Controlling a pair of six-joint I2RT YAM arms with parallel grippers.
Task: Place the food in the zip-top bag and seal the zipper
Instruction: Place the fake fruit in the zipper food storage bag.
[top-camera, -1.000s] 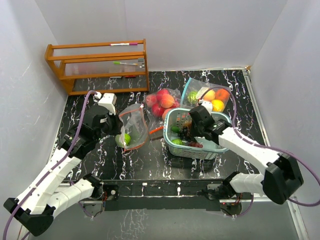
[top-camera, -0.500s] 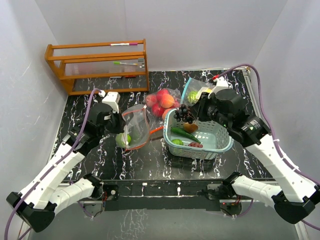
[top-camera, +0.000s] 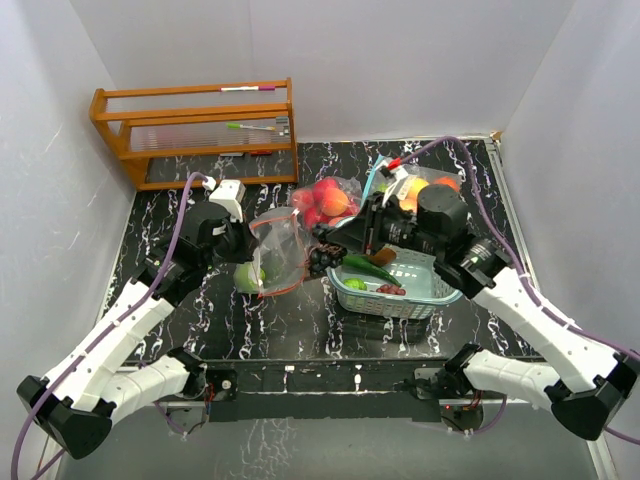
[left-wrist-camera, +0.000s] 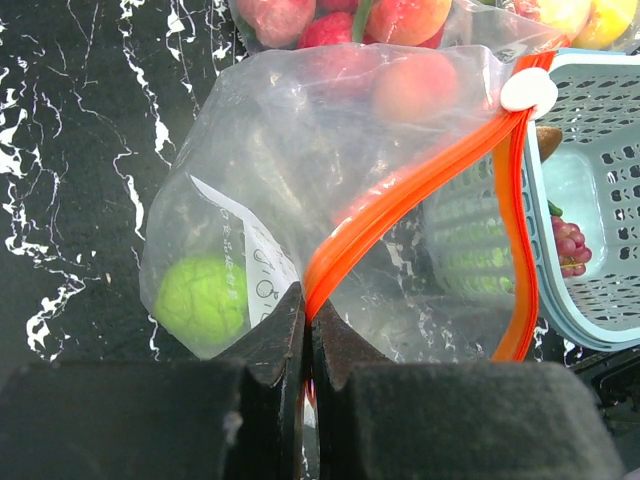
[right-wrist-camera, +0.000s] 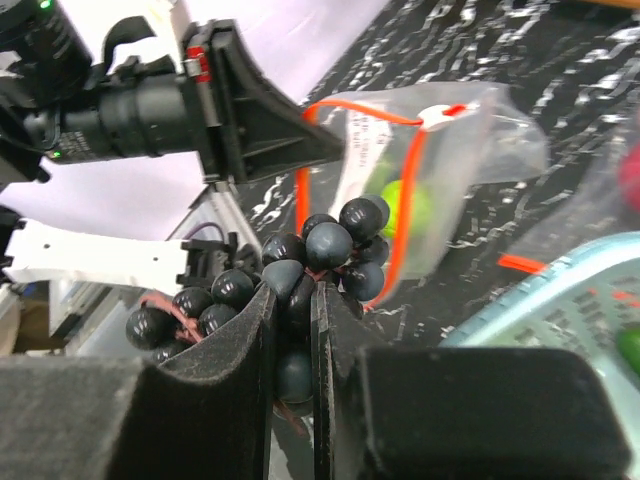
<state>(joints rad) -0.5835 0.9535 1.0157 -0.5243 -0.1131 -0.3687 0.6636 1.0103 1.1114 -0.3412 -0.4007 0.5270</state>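
Nearest me, the left fingers (left-wrist-camera: 298, 318) were clenched on the orange zipper (left-wrist-camera: 420, 188) of the zip-top bag (left-wrist-camera: 300, 140), holding its mouth open over the black marbled bench (top-camera: 300, 320). One green fruit (left-wrist-camera: 203, 298) lay in the bag's bottom. Just beside the mouth, the right fingers (right-wrist-camera: 268, 310) gripped a bunch of dark grapes (right-wrist-camera: 330, 245) in the air, between the bag and the teal basket (top-camera: 400, 303). The basket held more food: a long green vegetable (top-camera: 366, 268), some reddish grapes (top-camera: 390, 290), and pieces I could not make out. Beyond lay a clear bag of red and peach fruit (top-camera: 325, 200) and another of orange fruit (top-camera: 412, 190). A wooden rack (top-camera: 195, 130) stood at the far wall.

I judged the filling step under way, the zipper not yet sealed. Next the grapes needed carrying over the opening, lowering inside and releasing, while the left hold kept the mouth wide. The floppy rim could catch the bunch.
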